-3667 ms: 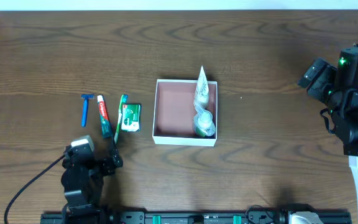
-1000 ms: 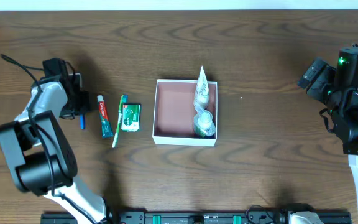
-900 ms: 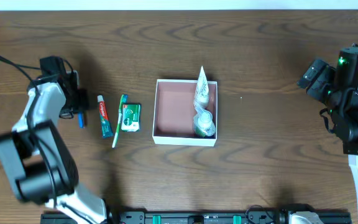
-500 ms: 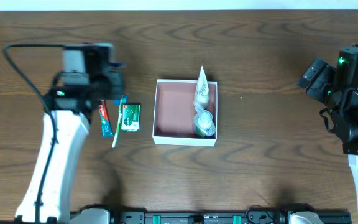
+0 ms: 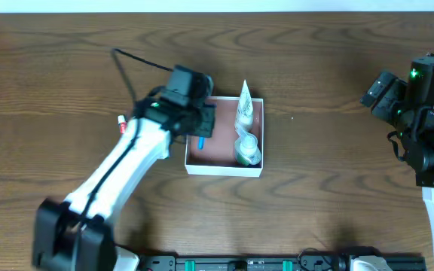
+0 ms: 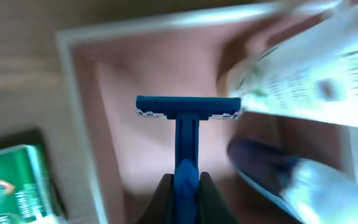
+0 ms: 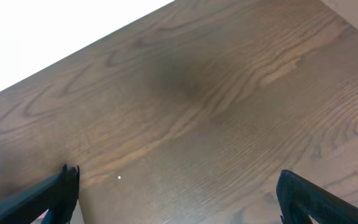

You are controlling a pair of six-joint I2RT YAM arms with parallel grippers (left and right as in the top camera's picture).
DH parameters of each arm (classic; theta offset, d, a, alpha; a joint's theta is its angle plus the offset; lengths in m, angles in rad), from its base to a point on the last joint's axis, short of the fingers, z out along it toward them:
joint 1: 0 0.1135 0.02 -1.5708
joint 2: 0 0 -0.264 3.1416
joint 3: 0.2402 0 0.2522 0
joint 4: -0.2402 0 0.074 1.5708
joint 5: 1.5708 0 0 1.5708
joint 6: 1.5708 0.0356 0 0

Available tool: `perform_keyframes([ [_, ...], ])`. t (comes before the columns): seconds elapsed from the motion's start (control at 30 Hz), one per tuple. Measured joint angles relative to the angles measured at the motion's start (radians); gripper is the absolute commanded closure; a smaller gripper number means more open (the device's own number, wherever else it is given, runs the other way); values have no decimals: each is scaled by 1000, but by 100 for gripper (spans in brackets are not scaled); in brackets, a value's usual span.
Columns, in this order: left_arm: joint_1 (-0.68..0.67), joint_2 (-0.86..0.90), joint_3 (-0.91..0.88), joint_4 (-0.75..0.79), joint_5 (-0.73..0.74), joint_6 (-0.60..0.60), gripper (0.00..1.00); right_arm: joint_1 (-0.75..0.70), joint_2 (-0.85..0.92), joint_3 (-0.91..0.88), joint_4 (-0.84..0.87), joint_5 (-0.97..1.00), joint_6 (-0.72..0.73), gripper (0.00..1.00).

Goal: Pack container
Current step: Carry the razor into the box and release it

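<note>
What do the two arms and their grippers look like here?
Left arm: white links, black joints, black cable looping off the wrist. Right arm: black housing, green light, white lower section. Left gripper and right gripper: slim black fingers.

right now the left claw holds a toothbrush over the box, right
Not a toothbrush: the left wrist view shows the left claw shut on a blue razor, over the box.
</note>
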Motion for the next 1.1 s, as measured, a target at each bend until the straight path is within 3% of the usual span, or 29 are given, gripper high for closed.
perform_keyframes([
  [0.47,-68,230,0,11,-187,-90,93,0,0,0,0,0,0,1],
  [0.7,-74,243,0,20,-235,-119,60,0,0,0,0,0,1,1],
  [1.1,-74,243,0,19,-232,-122,59,0,0,0,0,0,1,1],
])
